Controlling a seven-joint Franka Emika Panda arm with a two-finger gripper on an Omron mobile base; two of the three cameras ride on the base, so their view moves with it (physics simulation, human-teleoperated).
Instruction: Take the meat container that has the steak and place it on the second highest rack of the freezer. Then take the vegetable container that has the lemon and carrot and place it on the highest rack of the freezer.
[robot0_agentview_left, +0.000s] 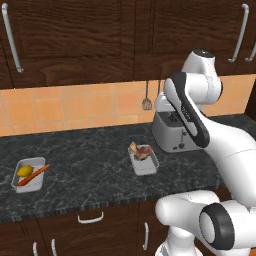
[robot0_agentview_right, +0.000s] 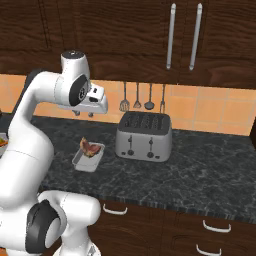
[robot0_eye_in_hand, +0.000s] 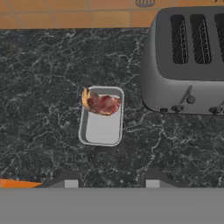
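Gripper (robot0_agentview_right: 83, 114) high over meat container (robot0_eye_in_hand: 101, 118), jaws parted, empty. Steak (robot0_eye_in_hand: 101, 104) overhangs rim away from toaster (robot0_eye_in_hand: 188, 61); careless descent risks pinching meat, tipping tray.

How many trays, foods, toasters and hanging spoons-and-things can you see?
Trays: 2, meat container, vegetable container
Foods: 3, steak, lemon, carrot
Toaster: 1
Hanging utensils: 4
Total: 10

The arm (robot0_agentview_left: 200, 125) is showing glossy white rounded shells, dark grey joint bands, and a black-rimmed grey disc at its base joint.
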